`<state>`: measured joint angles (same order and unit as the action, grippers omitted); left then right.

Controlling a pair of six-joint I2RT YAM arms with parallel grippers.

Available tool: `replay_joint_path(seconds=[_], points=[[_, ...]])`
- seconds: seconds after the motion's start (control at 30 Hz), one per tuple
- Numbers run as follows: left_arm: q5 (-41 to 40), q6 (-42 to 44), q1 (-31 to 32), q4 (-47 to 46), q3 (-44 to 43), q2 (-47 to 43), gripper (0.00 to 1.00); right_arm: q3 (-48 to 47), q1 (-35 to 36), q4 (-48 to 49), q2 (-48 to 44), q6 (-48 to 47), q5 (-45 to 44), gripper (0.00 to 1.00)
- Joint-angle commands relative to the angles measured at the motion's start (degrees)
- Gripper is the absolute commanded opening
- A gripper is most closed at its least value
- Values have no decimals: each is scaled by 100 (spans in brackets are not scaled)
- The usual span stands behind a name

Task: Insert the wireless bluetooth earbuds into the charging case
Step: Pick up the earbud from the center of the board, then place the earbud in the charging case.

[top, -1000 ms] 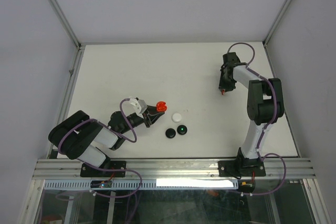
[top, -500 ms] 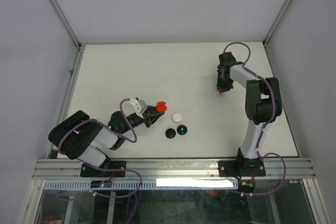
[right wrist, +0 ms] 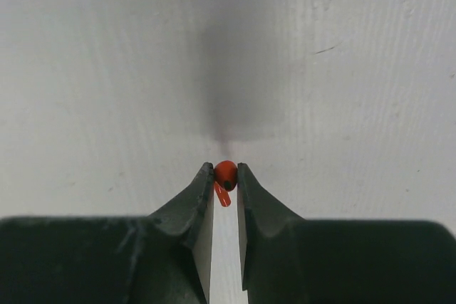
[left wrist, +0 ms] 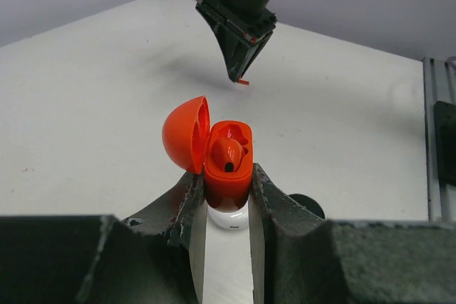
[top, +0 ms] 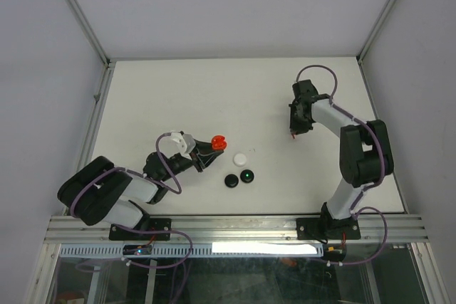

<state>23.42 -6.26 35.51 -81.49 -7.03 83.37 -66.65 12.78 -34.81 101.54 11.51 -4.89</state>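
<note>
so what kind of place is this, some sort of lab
Probably a robot test cell: a white table walled by plain grey panels, two arms bolted to an aluminium rail at its near edge, the left tool holding an open red charging case, the right tool pinching a red earbud.

1. White table point(top: 178, 97): matt top, a few faint marks.
2. White round disc point(top: 241, 158): lies flat, mid-table.
3. Plain black round disc point(top: 231, 181) and black disc with green dot point(top: 247, 176): side by side, just nearer than the white one; contact unclear.
4. Aluminium rail point(top: 235, 227): runs along the near edge.
5. Grey walls point(top: 43, 69): enclose the sides and back.
</note>
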Motion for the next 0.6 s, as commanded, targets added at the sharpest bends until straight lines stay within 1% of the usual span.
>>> replay_joint_path(seconds=[0.0,0.2,0.4,0.57], points=[[272,-308,-55,-708,42,-501,5,230,331,384,-1055,42,351,13],[402,-413,-53,-539,30,-926,5,618,839,716,-2269,156,469,13],[662,-481,-53,-349,-140,-1265,5,814,1443,1106,-3273,217,551,12],[855,-548,-53,-321,-249,-1449,5,1044,1913,1714,-3999,195,754,12]])
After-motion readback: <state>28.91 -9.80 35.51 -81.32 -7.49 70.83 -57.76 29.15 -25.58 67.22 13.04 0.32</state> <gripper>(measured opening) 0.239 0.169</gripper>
